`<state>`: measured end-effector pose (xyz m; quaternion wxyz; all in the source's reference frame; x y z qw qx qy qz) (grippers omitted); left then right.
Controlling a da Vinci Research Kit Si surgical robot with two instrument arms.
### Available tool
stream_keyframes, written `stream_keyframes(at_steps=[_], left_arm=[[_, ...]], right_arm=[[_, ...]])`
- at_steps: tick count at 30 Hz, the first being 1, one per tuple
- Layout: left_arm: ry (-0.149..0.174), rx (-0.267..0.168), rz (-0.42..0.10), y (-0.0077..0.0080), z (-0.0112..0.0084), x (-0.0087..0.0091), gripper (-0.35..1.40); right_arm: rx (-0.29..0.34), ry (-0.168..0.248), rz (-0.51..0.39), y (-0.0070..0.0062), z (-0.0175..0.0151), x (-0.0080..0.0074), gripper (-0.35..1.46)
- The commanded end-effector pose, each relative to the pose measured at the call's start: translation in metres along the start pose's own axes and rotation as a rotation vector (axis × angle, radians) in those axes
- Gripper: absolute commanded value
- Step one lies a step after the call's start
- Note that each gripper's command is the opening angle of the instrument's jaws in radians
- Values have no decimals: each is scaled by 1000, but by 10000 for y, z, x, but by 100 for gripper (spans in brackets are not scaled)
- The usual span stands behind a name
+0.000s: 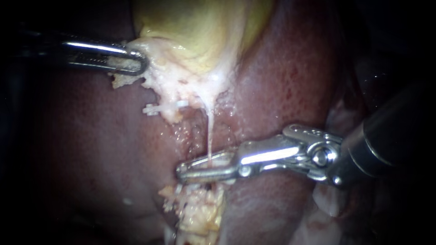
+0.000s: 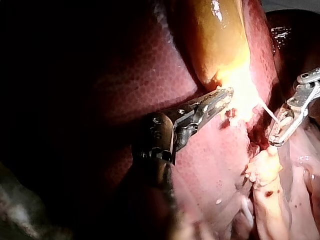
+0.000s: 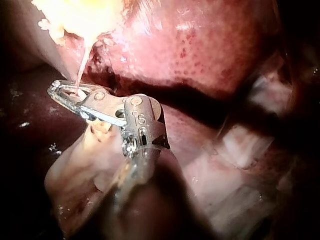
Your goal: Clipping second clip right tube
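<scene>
right instrument [image 1: 184, 170] jaws pinched across right tube [image 1: 210, 134], low on it; left instrument [image 1: 138, 63] jaws clamped on gallbladder [image 1: 195, 41] edge, holding it up; risk: tube is thin and taut (thread-like), so a sideways tug could tear it before clip seats

The right tube [image 1: 210, 136] is a thin, pale white strand, drawn taut and straight. It leaves the whitish tissue at the lower end of the gallbladder [image 1: 200, 31] and runs away from it. At its far end it passes between the jaws of my right instrument [image 1: 181, 170], which close on it from both sides. A white strip [image 1: 215, 157] lies inside them; I cannot tell if it is a clip.
</scene>
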<state>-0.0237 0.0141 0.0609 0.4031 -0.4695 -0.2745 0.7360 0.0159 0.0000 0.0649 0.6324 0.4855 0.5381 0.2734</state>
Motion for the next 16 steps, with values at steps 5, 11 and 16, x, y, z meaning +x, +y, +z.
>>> stream_keyframes(at_steps=[5, 11, 16], left_arm=[[0, 1, 0, 0, 0, 0, -35], [0, 1, 0, 0, 0, 0, -35], [0, 1, 0, 0, 0, 0, -35]], right_arm=[[1, 0, -1, 0, -1, 1, -35], [1, -1, -1, 1, -1, 1, -35], [1, -1, -1, 2, -1, 1, -35]])
